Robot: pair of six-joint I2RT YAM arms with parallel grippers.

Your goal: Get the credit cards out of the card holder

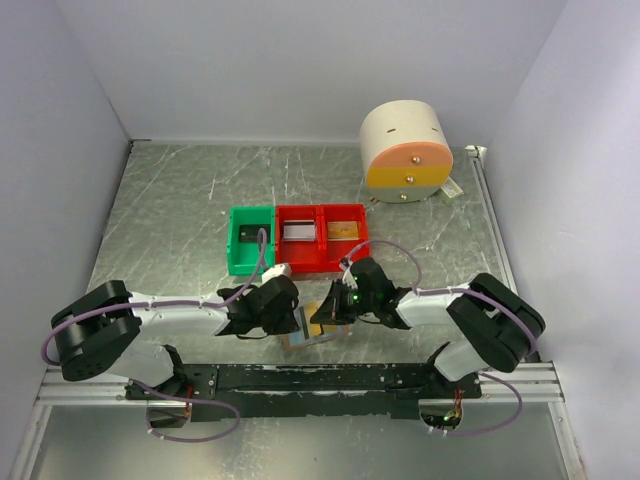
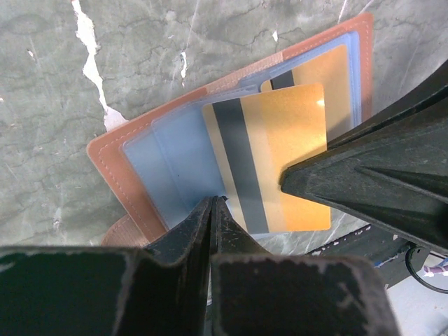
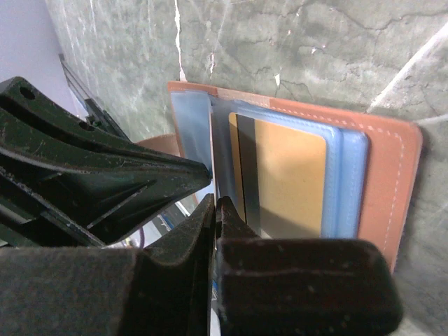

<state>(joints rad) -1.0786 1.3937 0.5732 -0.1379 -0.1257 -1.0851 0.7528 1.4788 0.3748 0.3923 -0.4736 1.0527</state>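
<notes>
- Lying open and flat on the grey marbled table (image 2: 42,105): card holder (image 2: 112,164), at the near edge between the two arm bases, well apart from the green and red bins (image 1: 275,240).
- Slid partway out of its pocket, tilted across the lining: one gold card (image 2: 280,140) with a dark stripe. Tucked deeper behind it, a second gold card (image 2: 325,73), only partly showing.
- Left claw (image 2: 211,210): closed, tips together at the holder's edge beside the loose card's corner. Pinching lining or just pressing down: cannot tell.
- Right claw (image 3: 214,210): closed too, pointed tip touching the loose card's face. Nipping the card or only resting on it: cannot tell.
- Handling, as a judgement: cards light, thin, stiff, slick-faced; likely to skate on the smooth top and hard to lift once flat. Best taken by the exposed edge and drawn along the pocket, with the holder pinned.
- Holder: soft tan leather, stitched rim, rounded corners, pale blue glossy sleeves; likely to drag along or fold if not held.
- Cards: gold sheen, crisp rectangles, slightly rounded corners.
</notes>
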